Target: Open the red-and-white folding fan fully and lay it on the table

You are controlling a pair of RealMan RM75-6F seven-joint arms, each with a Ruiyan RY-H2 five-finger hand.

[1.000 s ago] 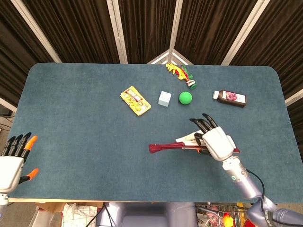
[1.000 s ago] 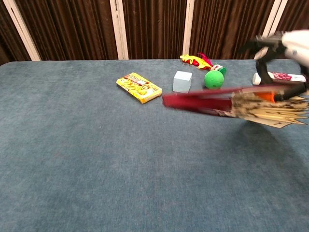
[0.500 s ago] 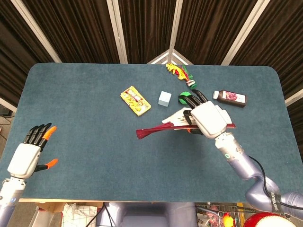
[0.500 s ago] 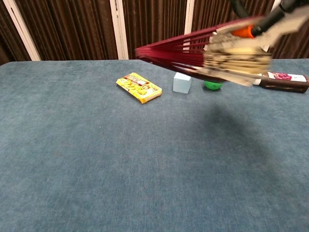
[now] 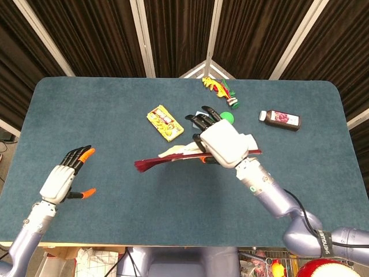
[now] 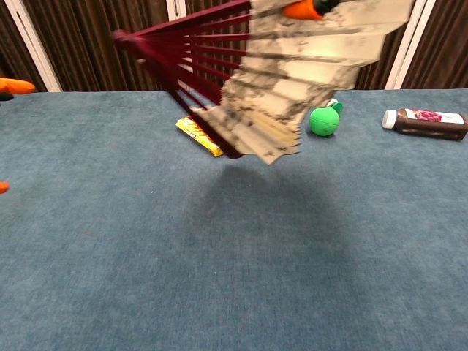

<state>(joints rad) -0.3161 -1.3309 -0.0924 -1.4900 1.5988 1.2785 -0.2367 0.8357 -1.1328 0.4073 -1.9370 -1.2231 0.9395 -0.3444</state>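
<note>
fan: red-and-white folding fan (image 6: pixel 263 80) is in the air over mid-table, partly spread, not yet fully open. Red ribs converge at the pivot end toward the robot's left; paper leaf sits under the right hand.
right hand: right hand (image 5: pixel 222 141) grasps the fan at the leaf end, fingers wrapped over the top. Exact finger placement on the guard sticks is hidden.
left hand: left hand (image 5: pixel 63 179) is released, fingers apart, holding nothing, hovering well apart from the fan above the left side of the table (image 5: pixel 104 115).
weight: judged very light. Inertia is negligible, but air drag on the leaf will swing it if moved fast.
stiffness: ribs look thin and stiff lengthwise, probably easy to snap sideways. The pleated leaf is soft, so creases or tears are likely if squeezed.
grip point: best taken by an outer guard stick, one per hand, near the pivot rather than on the paper.
slip risk: lacquered ribs probably slick; pinch flat-on.
clutter: yellow box (image 5: pixel 165 122) and green ball (image 6: pixel 324 121) lie near the drop zone.
</note>
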